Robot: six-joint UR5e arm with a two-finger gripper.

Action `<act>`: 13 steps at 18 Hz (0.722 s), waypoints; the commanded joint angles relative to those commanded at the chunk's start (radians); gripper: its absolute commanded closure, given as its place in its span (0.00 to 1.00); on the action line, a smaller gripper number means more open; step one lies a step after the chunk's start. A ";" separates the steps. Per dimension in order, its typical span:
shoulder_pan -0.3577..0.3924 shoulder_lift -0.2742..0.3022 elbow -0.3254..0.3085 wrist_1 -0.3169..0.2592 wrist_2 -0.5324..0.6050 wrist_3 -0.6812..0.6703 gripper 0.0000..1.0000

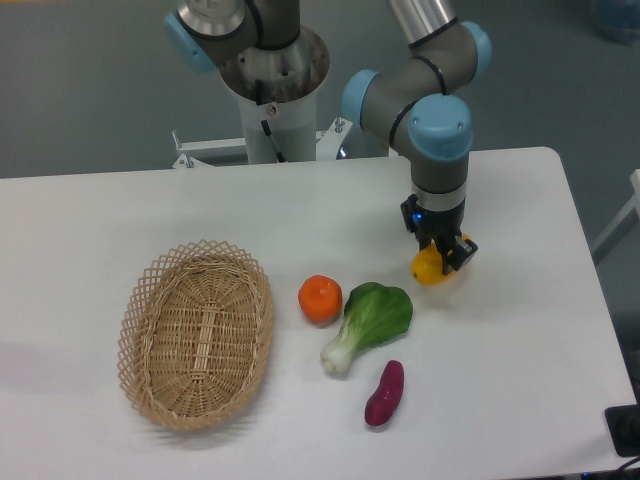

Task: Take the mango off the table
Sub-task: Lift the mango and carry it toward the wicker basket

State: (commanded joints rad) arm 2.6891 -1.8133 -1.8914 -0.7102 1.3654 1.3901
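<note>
the smooth yellow mango (429,268), with a slightly orange tint at its lower end, shows only partly, its upper part hidden behind the black two-finger gripper (443,253). the gripper's fingers sit on either side of the fruit and are closed on it, at or just above the large white tabletop with rounded corners (520,340); whether the fruit touches the surface cannot be told. the grey arm with pale blue joint caps (437,130) comes down from above, its last segment vertical and the gripper pointing straight down. to the gripper's lower left lies a green leafy bok choy with a white stem (368,323), with a round orange fruit (320,299) just beyond it and a purple sweet potato (384,393) farther below. well off to the left rests an oval woven wicker basket (196,335).
</note>
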 joint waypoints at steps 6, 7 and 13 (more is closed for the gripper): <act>-0.096 0.003 0.067 0.002 -0.031 -0.268 0.51; -0.113 0.002 0.081 0.002 -0.031 -0.308 0.51; -0.178 -0.001 0.144 0.003 -0.048 -0.494 0.51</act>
State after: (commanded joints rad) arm 2.5112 -1.8147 -1.7473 -0.7072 1.3178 0.8961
